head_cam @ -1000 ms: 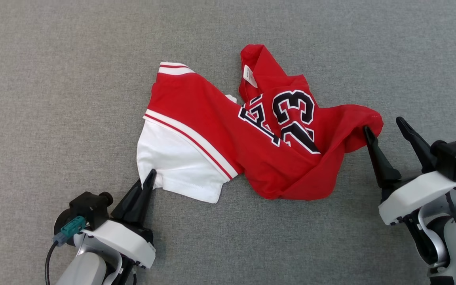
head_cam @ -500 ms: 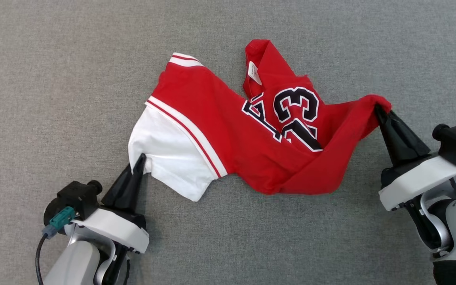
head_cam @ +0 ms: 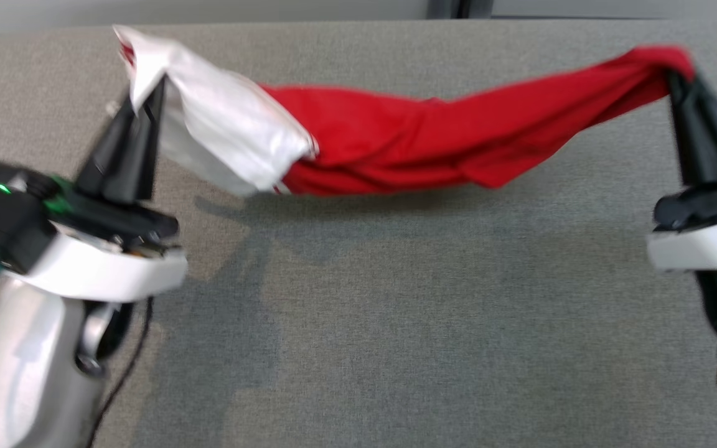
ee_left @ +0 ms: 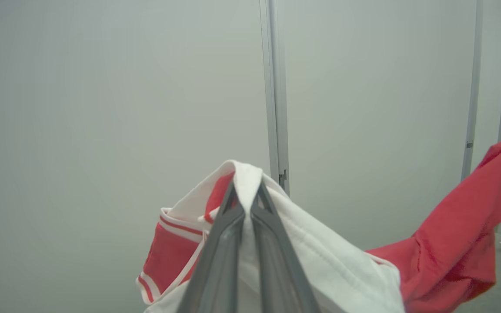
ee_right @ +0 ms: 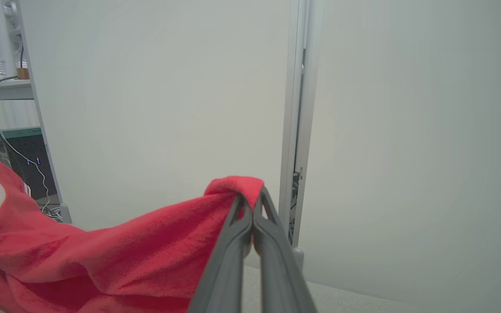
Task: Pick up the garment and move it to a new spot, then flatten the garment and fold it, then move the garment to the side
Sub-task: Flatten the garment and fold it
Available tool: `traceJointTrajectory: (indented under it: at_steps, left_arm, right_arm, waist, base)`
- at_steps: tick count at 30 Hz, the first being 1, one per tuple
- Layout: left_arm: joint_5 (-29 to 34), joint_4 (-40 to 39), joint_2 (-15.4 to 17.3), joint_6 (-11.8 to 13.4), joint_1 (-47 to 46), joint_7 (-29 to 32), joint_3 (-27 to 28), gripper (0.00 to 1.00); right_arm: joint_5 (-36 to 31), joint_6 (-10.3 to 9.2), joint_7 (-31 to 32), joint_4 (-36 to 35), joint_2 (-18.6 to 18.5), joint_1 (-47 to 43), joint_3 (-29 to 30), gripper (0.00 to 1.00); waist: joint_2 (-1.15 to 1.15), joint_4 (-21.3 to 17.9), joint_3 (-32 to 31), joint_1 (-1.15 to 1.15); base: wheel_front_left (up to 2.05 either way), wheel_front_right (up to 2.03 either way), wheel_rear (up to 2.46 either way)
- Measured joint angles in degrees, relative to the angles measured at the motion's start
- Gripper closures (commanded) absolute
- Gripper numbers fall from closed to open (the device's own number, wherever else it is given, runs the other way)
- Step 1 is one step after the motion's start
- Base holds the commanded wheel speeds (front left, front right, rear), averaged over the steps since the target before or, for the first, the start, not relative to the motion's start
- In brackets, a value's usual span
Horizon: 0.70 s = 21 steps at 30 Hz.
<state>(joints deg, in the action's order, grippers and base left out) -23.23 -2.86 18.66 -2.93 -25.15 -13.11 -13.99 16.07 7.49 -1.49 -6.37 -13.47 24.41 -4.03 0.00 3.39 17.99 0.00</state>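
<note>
A: There's the left end effector clamped shut on the white end, held high so the garment hangs clear of the grey desk.

B: Red middle sags in a twisted, rumpled rope, print hidden. Far right, the right end effector is pinched closed on the red corner, spreading it for the carry, I'd say.

Garment in left end effector
</note>
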Motion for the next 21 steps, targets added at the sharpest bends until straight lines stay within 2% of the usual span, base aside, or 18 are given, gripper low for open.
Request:
traceJointTrajectory:
  at_steps: [7,13,21]
  left_arm:
    - [1.0,-8.6,2.6,0.7,-10.8,5.7,2.0,1.00]
    - [0.0,-9.3,4.4,0.7,-17.6,10.1,3.4,1.00]
    - [0.0,-9.8,5.0,0.9,-19.7,11.9,3.3,1.00]
  right_arm:
    - [0.0,0.00,2.3,-6.1,0.1,5.9,4.5,1.00]
    - [0.6,0.00,4.6,-8.4,-1.7,8.5,7.4,1.00]
    - [1.8,0.00,6.4,-10.2,-1.5,8.1,8.8,1.00]
  waist:
    - [0.00,-1.6,-3.5,0.00]
    - [0.00,-3.0,-5.9,0.00]
    - [0.00,-3.7,-6.5,0.00]
  base:
    - [0.00,0.00,0.00]
    - [0.00,0.00,0.00]
    - [0.00,0.00,0.00]
